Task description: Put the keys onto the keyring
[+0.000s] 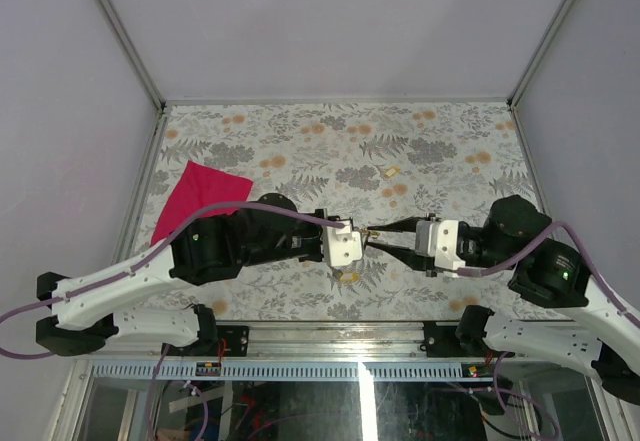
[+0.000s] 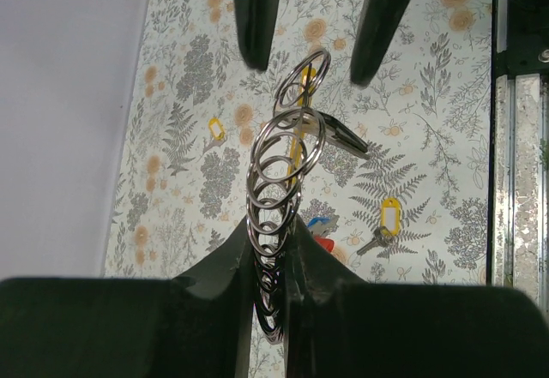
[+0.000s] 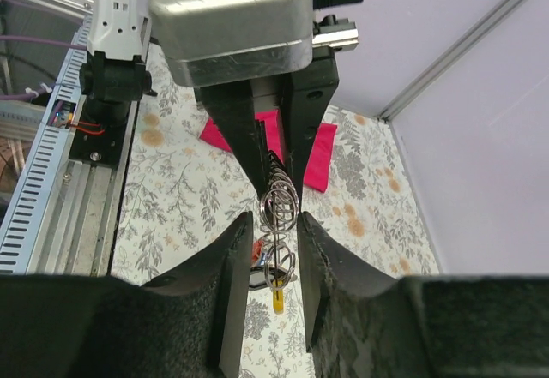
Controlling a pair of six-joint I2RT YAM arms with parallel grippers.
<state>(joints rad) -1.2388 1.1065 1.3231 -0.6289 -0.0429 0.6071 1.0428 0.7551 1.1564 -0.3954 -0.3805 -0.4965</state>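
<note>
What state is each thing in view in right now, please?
Left end effector: shut on the keyring.
Right end effector: open, its fingers either side of the keyring's free end.
Keyring: held up off the table, no key hanging on it.
Loose keys: lying flat on the table, not on the keyring.
Red cloth: spread flat on the table.

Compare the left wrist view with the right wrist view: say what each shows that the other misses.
Left wrist only: a loose yellow-capped key and a yellow-tagged key lying on the floral table. Right wrist only: the red cloth and the left arm's grey wrist housing. Both: the coiled keyring clamped in the left fingers, its free end between the spread right fingers.
</note>
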